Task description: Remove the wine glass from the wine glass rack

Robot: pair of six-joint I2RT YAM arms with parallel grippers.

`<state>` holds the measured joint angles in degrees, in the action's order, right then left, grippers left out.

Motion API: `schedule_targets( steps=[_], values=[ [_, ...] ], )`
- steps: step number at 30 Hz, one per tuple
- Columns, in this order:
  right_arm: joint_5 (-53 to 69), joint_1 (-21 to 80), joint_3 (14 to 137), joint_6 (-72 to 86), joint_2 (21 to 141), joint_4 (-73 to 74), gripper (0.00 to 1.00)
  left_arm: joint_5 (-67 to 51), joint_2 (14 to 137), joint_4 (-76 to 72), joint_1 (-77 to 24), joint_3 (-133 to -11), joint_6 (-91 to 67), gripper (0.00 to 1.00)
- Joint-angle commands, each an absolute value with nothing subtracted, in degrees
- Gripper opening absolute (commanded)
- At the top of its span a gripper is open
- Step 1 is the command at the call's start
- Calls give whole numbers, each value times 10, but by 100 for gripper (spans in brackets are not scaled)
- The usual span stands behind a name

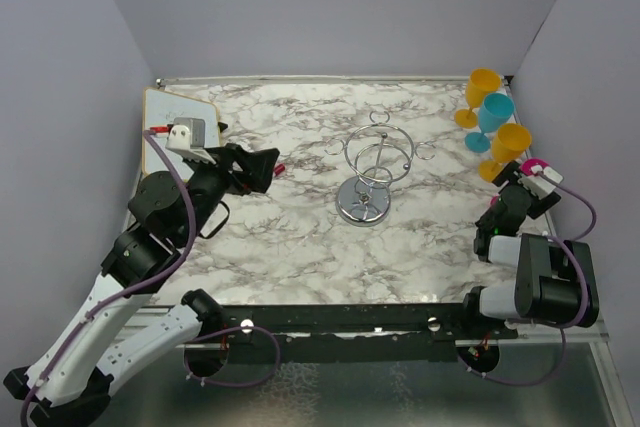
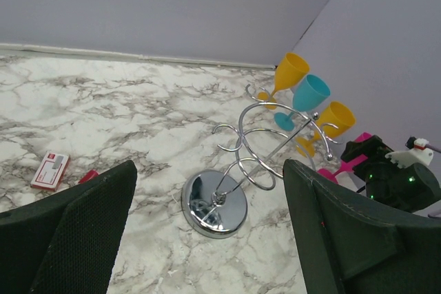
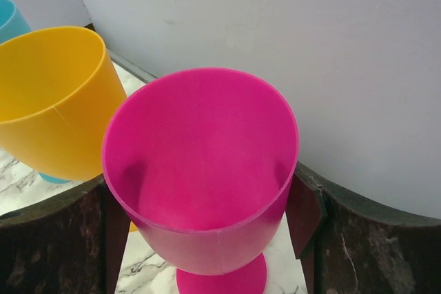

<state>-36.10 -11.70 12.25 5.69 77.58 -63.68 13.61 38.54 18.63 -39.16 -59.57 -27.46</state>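
The wine glass rack [image 1: 375, 172] is a chrome wire stand on a round base, in the middle of the marble table. Its rings hold nothing. It also shows in the left wrist view [image 2: 215, 204]. A pink wine glass [image 3: 207, 170] stands upright by the right wall, its foot on the table. My right gripper [image 3: 200, 218] has a finger against each side of its bowl. In the top view the right gripper [image 1: 525, 179] sits at the right edge with the pink glass [image 1: 535, 165]. My left gripper [image 1: 255, 169] is open and empty, left of the rack, pointing at it.
Two yellow glasses [image 1: 483, 87] [image 1: 512, 142] and a teal glass [image 1: 496, 112] stand at the back right, close to the pink one. A white board [image 1: 170, 122] lies at the back left. A small red and white card [image 2: 49, 170] lies near the left gripper.
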Motion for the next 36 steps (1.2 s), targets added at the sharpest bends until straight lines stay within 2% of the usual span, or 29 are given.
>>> schedule_targets(
  steps=[1,4,5,8,16,20,25,30,36],
  values=[
    [-352,-120,128,41,774,-652,82,152,363,192,-396,-607,-269,90],
    [-346,-120,125,47,746,-619,98,154,351,195,-396,-607,-270,90],
    [-350,-120,125,50,737,-606,100,155,348,196,-396,-606,-271,90],
    [-359,-120,131,52,701,-572,100,155,339,200,-396,-604,-274,90],
    [-409,-120,194,106,478,-293,99,142,343,200,-396,-598,-279,90],
    [-391,-120,266,119,403,-157,100,138,354,200,-396,-596,-279,90],
    [-301,-120,378,170,375,-45,99,153,377,196,-396,-593,-274,90],
    [-91,-117,464,199,403,2,100,196,406,176,-395,-598,-244,91],
    [73,-65,555,208,444,48,100,276,459,157,-396,-637,-163,91]
  ],
)
